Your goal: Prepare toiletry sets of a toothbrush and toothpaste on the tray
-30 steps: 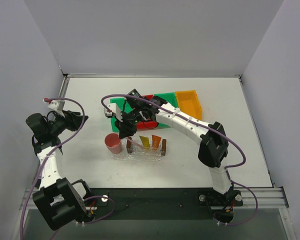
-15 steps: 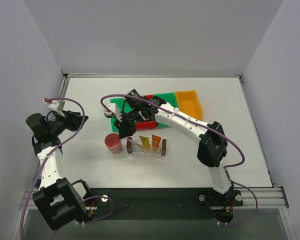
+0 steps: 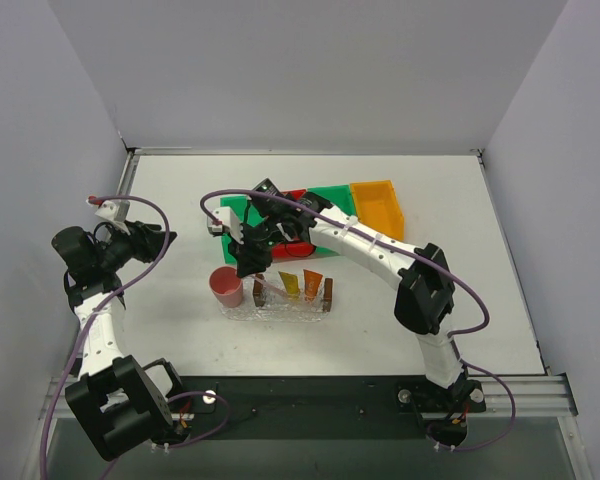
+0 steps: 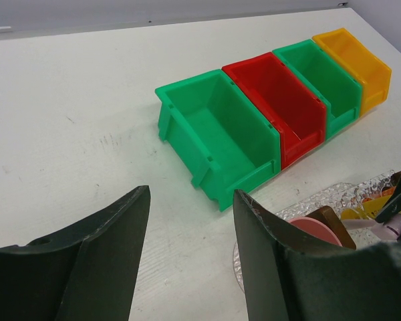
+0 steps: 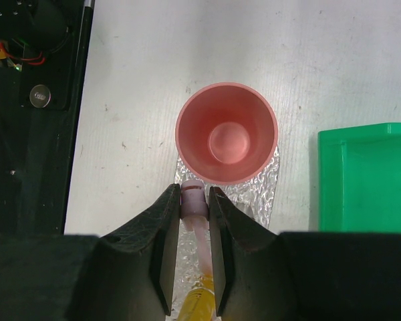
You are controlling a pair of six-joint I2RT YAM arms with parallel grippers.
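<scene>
Toothbrush (image 5: 194, 204), a slim whitish-pink plastic stick, is pinched tight by the right gripper (image 5: 194, 194). It hangs over the cup-side end of the small clear plastic tray with dark brown handle blocks (image 3: 327, 295), just beside the pink plastic cup (image 5: 226, 142). We judge the lengthwise hold is for laying it next to the two small orange wedge-shaped toothpaste tubes (image 3: 289, 285) standing in the tray. Left gripper (image 4: 190, 214) is spread wide, holds nothing and is parked well apart, likely to keep clear.
</scene>
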